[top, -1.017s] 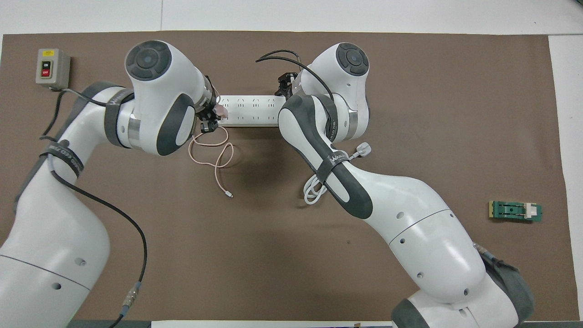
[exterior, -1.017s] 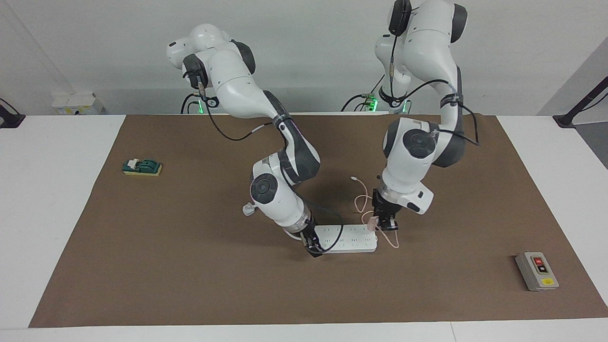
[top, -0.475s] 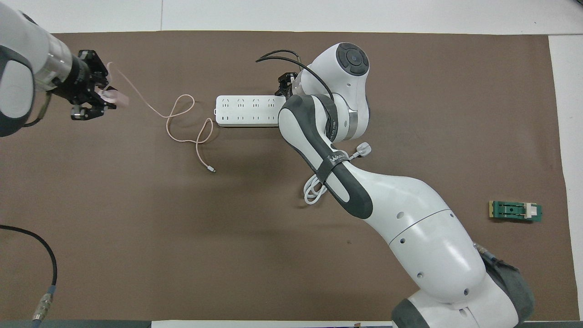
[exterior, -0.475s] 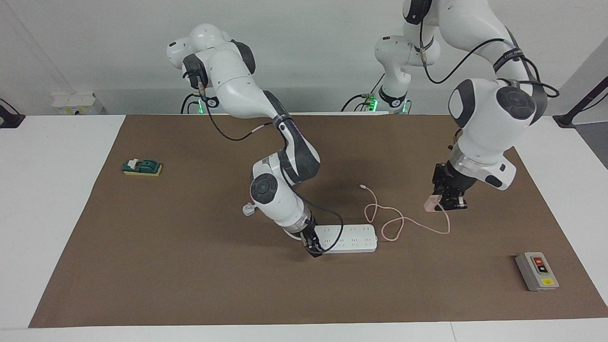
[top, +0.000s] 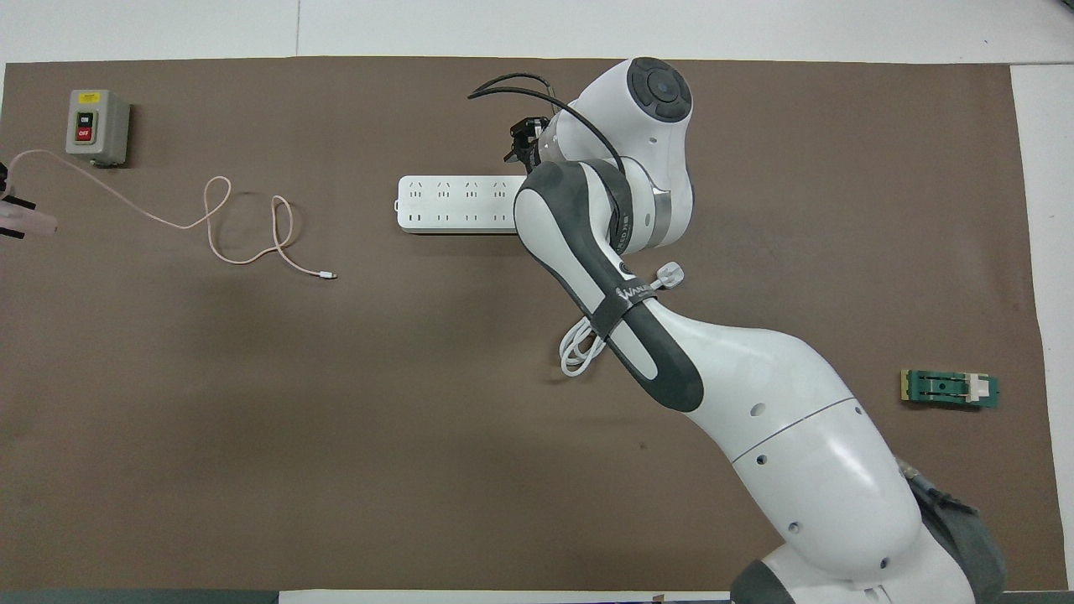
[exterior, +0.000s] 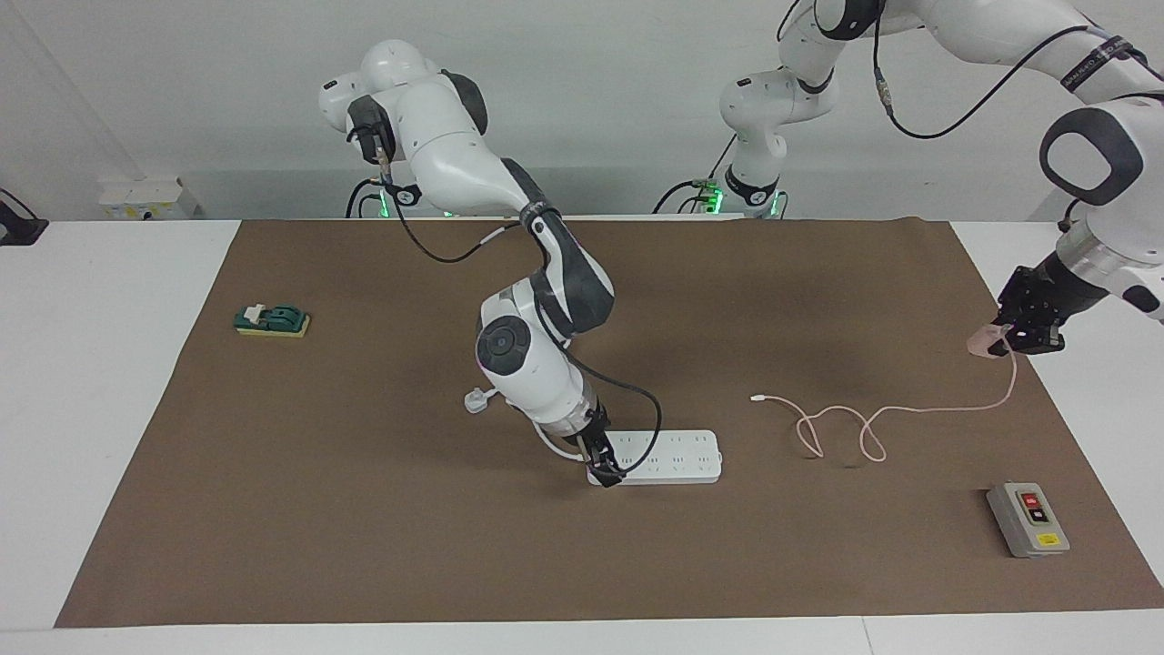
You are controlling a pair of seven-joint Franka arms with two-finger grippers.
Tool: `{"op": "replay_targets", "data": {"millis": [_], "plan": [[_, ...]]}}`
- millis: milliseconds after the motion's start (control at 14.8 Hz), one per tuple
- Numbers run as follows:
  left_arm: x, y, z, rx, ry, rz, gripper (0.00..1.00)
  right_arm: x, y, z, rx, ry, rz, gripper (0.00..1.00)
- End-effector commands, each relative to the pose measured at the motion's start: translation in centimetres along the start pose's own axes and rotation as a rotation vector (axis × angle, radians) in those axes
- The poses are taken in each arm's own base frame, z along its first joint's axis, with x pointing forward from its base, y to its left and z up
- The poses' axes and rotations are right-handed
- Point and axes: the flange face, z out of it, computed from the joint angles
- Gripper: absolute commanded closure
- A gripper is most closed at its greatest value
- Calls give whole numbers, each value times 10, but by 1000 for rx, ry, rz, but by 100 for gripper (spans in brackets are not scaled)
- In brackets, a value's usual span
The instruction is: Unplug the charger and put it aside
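Item: charger [exterior: 984,342], small pale pink cube, pinched in the closed fingers of the left gripper [exterior: 1017,338], raised over the brown mat's [exterior: 364,546] edge at the left arm's end of the table. In the overhead view only the cube's tip and a sliver of that gripper show at the frame's border; the rest is cut off.

Item: thin pink cable [exterior: 855,428], hanging from the charger to the mat, where it lies in loose loops. Its free end [exterior: 757,398] rests between the loops and the power strip, apart from both.

Item: white power strip [exterior: 668,455], flat on the mat; its sockets hold nothing visible. The end toward the right arm is hidden under that arm's wrist.

Item: right gripper [exterior: 605,473], tips down at that end of the strip; whether its fingers are spread or closed cannot be told.

Item: grey switch box [exterior: 1028,518], farther from the robots than the cable loops.

Item: green block [exterior: 273,319], toward the right arm's end of the table.
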Motion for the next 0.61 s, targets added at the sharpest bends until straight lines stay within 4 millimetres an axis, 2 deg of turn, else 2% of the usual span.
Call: {"op": "replay_targets", "data": {"millis": [0, 203, 271, 407, 475, 542], "plan": [[-19, -16, 12, 41, -10, 188, 100, 8, 1, -54, -16, 35, -24, 0], [-35, -25, 38, 31, -1, 222, 100, 14, 7, -109, -39, 65, -109, 0], [-42, -30, 47, 45, -14, 233, 87, 19, 10, -129, -51, 72, -149, 0], [-47, -32, 46, 57, -24, 242, 0, 34, 18, -175, -75, 93, -251, 0], [-49, -29, 42, 56, -21, 249, 0, 41, 23, -196, -84, 97, -311, 0], [-52, -24, 33, 54, -21, 269, 0, 63, 34, -238, -94, 99, -430, 0]]}}
